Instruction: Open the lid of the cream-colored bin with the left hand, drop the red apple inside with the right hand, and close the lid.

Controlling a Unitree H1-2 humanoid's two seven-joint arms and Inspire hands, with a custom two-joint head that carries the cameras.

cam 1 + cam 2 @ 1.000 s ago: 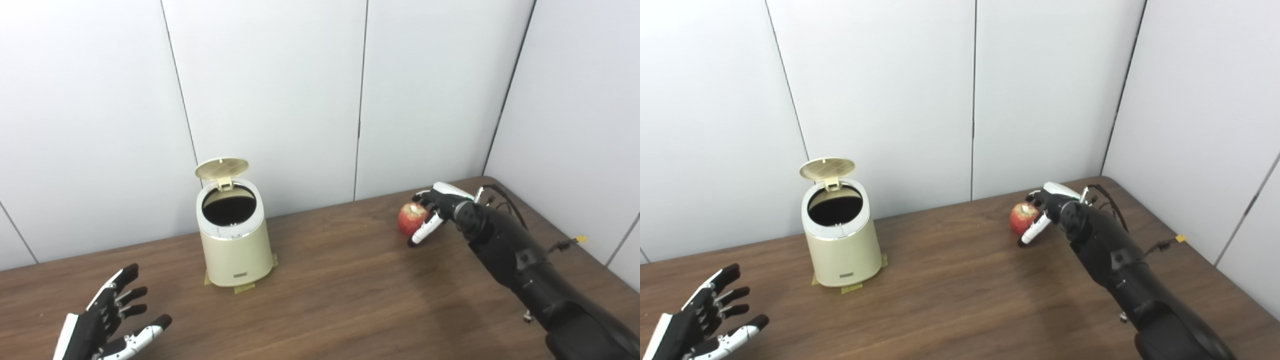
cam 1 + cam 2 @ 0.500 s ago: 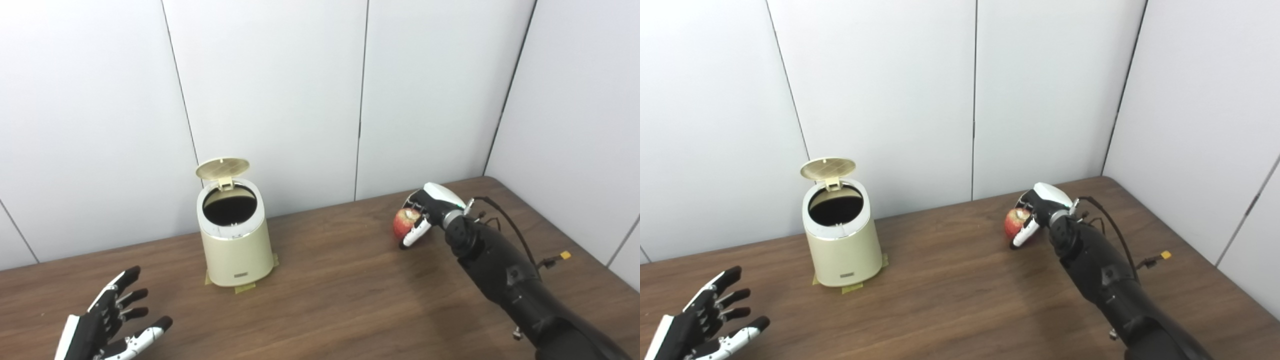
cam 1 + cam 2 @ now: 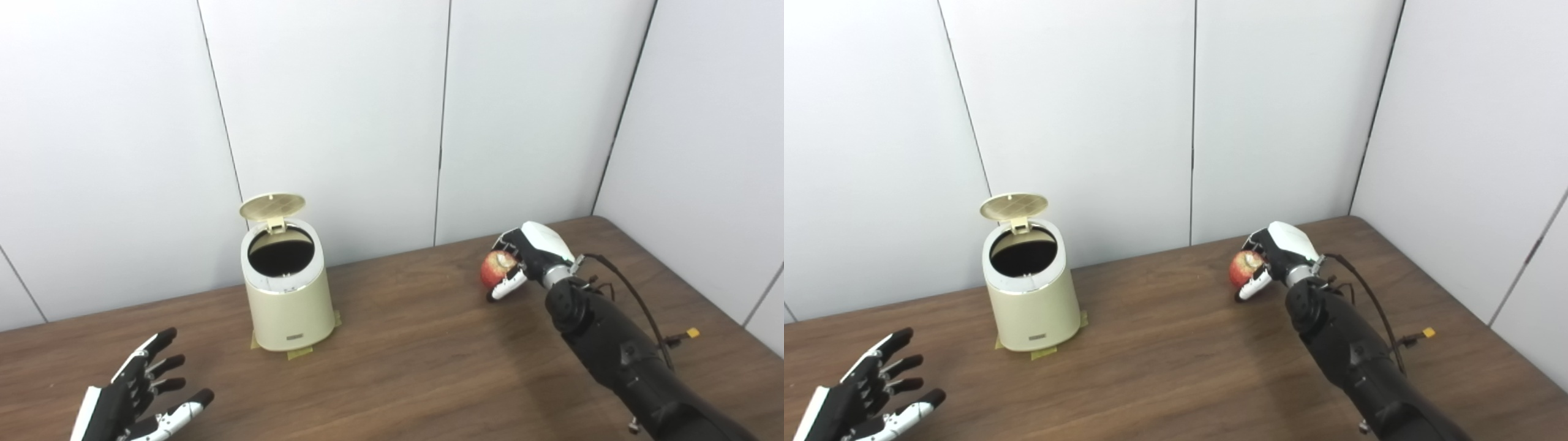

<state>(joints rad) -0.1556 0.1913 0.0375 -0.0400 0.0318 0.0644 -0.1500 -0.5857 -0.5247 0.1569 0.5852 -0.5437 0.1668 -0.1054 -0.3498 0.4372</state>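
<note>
Apple [image 3: 497,267]: one, red with a pale yellowish patch near its stem end, gripped in the right hand [image 3: 531,251], whose fingers curl round it above the table [image 3: 416,367] near the far edge, toward the right corner. In the left eye view there is one cream-colored bin [image 3: 286,294] standing near the far edge left of centre, on tape patches; its lid [image 3: 272,206] is tipped up at the back and the dark inside shows. The left hand [image 3: 131,398] hangs at the near left corner, fingers spread, holding nothing. One thin cable with a yellow plug [image 3: 692,333] trails by the right arm.

The right eye view shows the same things from further right; the left hand [image 3: 860,398] sits closer to the picture's left edge, cut at the wrist.
</note>
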